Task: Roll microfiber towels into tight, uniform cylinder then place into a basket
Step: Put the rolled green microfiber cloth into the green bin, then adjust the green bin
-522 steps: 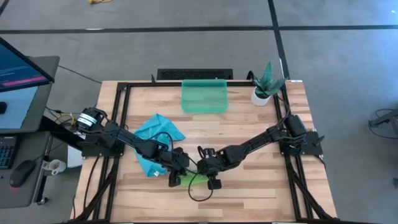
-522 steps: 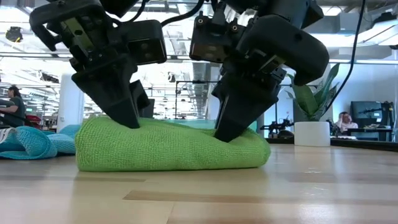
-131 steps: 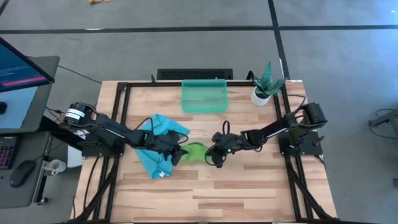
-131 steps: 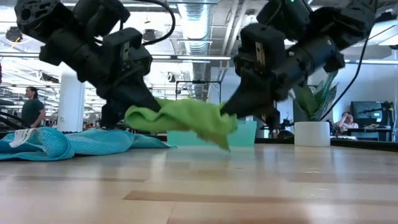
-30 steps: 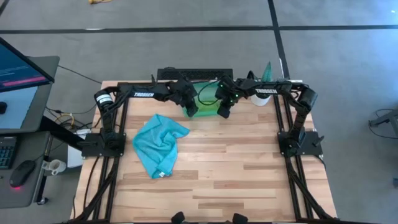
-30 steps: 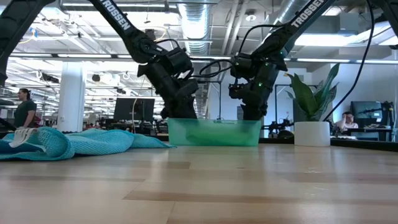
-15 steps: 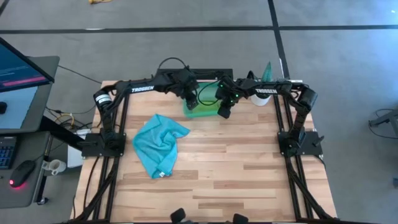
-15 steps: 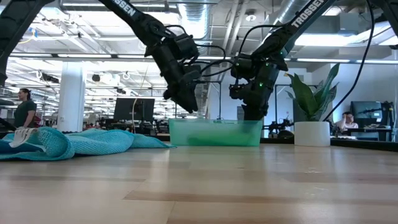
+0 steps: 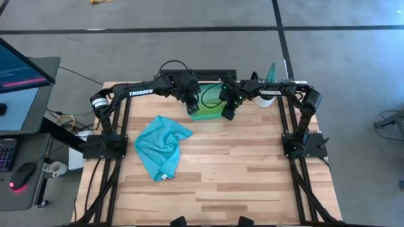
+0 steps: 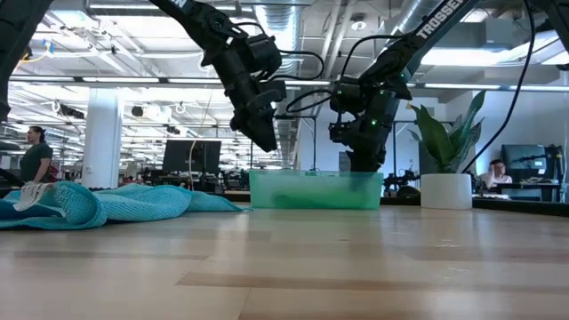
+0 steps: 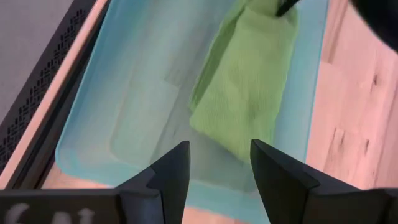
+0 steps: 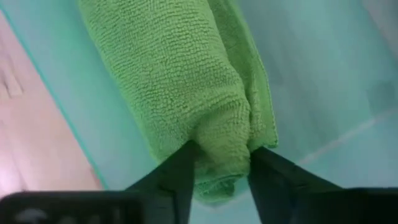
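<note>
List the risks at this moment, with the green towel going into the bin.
1. The right gripper is opening at one end of the green towel inside the basket. If it lifts before opening fully, it may drag the roll back out or loosen it.
2. The left gripper hangs open above the basket, close to the right one; the arms might collide.
3. The blue towel lies crumpled and unrolled on the table.

Grey concrete floor point(image 9: 189, 44) with dark seams surrounds the wooden table point(image 9: 240, 183). A monitor point(image 9: 19, 66) sits at left. Beyond, an open office: white column point(image 10: 102, 133), ceiling ducts point(image 10: 280, 18), strip lights, desks, a person point(image 10: 36, 153) far left.
</note>
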Tool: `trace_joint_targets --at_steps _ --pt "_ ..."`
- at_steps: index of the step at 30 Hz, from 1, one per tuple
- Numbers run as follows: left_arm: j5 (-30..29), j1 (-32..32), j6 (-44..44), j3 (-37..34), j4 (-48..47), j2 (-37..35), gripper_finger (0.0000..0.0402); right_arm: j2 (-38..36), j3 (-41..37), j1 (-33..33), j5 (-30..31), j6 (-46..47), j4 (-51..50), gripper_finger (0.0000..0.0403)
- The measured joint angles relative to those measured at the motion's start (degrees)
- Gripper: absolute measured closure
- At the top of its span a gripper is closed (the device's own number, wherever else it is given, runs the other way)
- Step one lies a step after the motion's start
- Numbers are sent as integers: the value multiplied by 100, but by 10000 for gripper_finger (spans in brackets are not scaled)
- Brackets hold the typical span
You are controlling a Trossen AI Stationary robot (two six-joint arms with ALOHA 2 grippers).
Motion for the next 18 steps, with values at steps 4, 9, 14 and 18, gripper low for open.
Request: trace_joint_targets --at_steps 4,9,14,18 --pt "-150 -4 28 0 -126 0 242 -30 159 -11 -9 0 -326 192" --pt "-275 -2 54 -2 -150 0 242 -86 549 4 -16 0 -825 162" --pt "-165 -59 71 -2 -357 0 242 -211 956 -9 -28 -72 -1701 159" --pt "-26 -238 74 -7 -504 -92 242 -693 960 -22 -29 -46 -2164 159"
